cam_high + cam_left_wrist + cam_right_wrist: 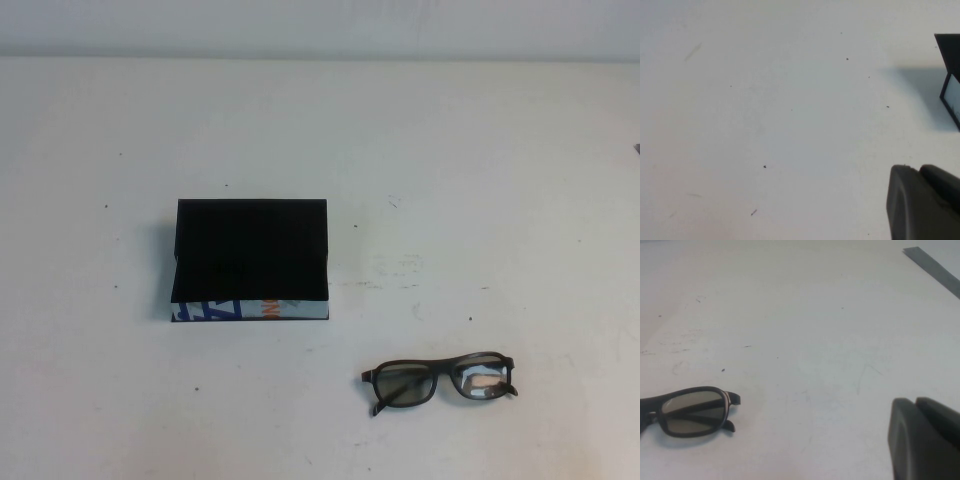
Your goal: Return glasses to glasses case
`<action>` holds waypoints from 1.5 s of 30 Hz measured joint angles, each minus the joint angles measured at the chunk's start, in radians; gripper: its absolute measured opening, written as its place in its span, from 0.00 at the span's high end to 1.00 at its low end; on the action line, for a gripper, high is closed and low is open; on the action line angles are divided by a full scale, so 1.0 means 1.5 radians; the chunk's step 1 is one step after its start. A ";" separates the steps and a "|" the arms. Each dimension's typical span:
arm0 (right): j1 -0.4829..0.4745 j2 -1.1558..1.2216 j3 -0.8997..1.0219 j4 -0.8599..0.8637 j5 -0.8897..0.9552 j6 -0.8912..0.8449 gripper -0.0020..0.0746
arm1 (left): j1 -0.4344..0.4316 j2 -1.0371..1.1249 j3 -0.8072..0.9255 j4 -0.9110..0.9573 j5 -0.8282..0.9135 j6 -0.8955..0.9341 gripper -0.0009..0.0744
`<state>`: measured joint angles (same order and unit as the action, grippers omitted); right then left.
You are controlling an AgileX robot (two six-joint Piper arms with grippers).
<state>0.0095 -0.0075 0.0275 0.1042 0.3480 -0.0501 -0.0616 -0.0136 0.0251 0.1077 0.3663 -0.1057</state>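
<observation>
The glasses [440,380], dark-framed with their arms folded, lie on the white table at the front right. The glasses case [250,255] stands open left of centre, with a black inside and a blue, white and orange printed front edge. Neither gripper shows in the high view. In the left wrist view my left gripper [917,169] is shut and empty over bare table, with a corner of the case [949,52] off to one side. In the right wrist view my right gripper [914,401] is shut and empty, well apart from the glasses [690,412].
The white table [480,180] carries small dark specks and scuff marks. A grey strip [932,267] crosses the far corner of the right wrist view. The table's back edge meets a pale wall [320,25].
</observation>
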 joint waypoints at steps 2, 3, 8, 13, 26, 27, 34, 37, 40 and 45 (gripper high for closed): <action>0.000 0.000 0.000 0.000 0.000 0.000 0.99 | 0.000 0.000 0.000 0.000 0.000 0.000 0.99; 0.000 0.000 0.000 0.000 0.000 0.000 0.99 | 0.000 0.000 0.000 0.000 0.000 0.000 0.99; 0.000 0.000 0.000 0.004 0.000 0.000 0.99 | 0.000 0.000 0.000 0.000 0.000 0.000 0.99; 0.000 0.000 0.000 0.043 -0.010 0.000 0.99 | 0.000 0.000 0.000 0.000 0.000 0.000 0.99; 0.000 0.000 0.000 0.364 -0.179 0.002 0.99 | 0.014 0.000 0.000 0.000 0.000 0.000 0.99; 0.000 0.000 0.000 0.386 -0.179 0.004 0.99 | 0.014 0.000 0.000 0.000 0.000 0.000 0.99; 0.000 0.026 -0.072 0.492 0.011 0.003 0.99 | 0.014 0.000 0.000 0.000 0.000 0.000 0.99; 0.000 0.115 -0.168 0.459 0.130 -0.008 0.99 | 0.014 0.000 0.000 0.000 0.000 0.000 0.99; 0.000 0.217 -0.262 0.420 0.238 -0.047 0.99 | 0.014 0.000 0.000 0.000 0.000 0.000 0.99; 0.000 0.381 -0.378 0.401 0.351 -0.131 0.99 | 0.014 0.000 0.000 0.000 0.000 0.000 0.99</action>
<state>0.0095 0.5636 -0.5389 0.7050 0.8741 -0.2472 -0.0404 -0.0136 0.0251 0.1077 0.3663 -0.1057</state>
